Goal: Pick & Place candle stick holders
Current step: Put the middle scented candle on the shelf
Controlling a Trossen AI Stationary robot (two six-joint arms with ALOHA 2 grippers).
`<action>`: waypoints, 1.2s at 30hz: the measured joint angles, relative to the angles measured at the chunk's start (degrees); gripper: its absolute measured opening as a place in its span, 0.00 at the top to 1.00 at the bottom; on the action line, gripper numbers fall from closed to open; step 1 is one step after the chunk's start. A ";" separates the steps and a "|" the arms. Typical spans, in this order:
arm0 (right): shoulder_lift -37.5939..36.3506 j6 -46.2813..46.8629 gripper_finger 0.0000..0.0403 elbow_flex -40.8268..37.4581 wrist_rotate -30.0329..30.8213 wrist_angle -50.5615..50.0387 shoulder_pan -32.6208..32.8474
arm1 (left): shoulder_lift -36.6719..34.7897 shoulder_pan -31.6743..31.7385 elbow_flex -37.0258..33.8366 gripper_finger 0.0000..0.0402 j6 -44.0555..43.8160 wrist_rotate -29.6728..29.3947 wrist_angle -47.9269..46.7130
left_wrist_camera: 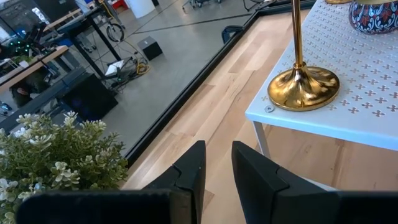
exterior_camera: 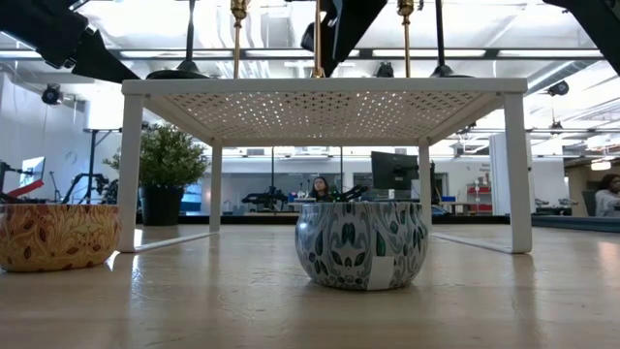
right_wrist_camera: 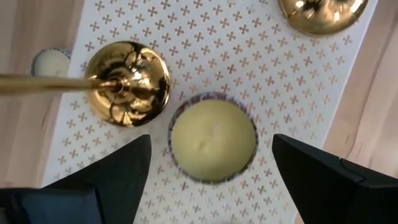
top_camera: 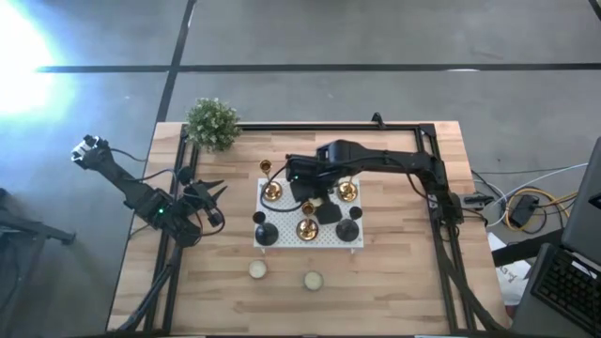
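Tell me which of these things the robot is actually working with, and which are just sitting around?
Job: three shiny brass-gold candle stick holders and tall black holders on the white perforated rack; open right gripper above it.

Lying about: patterned candle tins, potted green plant.

Wooden surface [top_camera: 394,282], light plank grain, edged by a black frame [top_camera: 441,127]. At its middle stands a small white perforated rack [exterior_camera: 325,107] on four legs, raised above the wood.

Potted green plant [top_camera: 212,123] at a far corner of the surface; seen close in the left wrist view as pale-flowered foliage.

Two candle tins on the wood in front of the rack: one with orange-red leaf pattern [exterior_camera: 56,236], one with blue-green leaf pattern [exterior_camera: 361,244], apart from each other. A third cream candle [right_wrist_camera: 213,140] sits on the rack top.

Cables [top_camera: 526,207] and a keyboard [top_camera: 573,282] beside the surface. Workshop benches, monitors and a seated person [exterior_camera: 318,188] in the room behind.
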 joint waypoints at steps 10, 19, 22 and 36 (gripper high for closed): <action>0.00 0.24 0.19 6.11 4.57 -4.71 0.55 | 0.00 0.00 0.01 0.79 0.00 0.02 0.00; -2.26 1.00 0.19 7.02 9.06 -5.78 1.25 | 0.00 0.00 0.00 0.79 0.00 0.02 -0.02; -3.10 1.69 0.19 7.02 10.19 -5.61 1.46 | -0.02 0.00 0.01 0.79 0.00 -0.02 -0.02; -5.65 -0.32 0.19 7.02 19.09 -4.47 2.65 | -0.02 0.00 0.01 0.79 0.00 -0.16 -0.01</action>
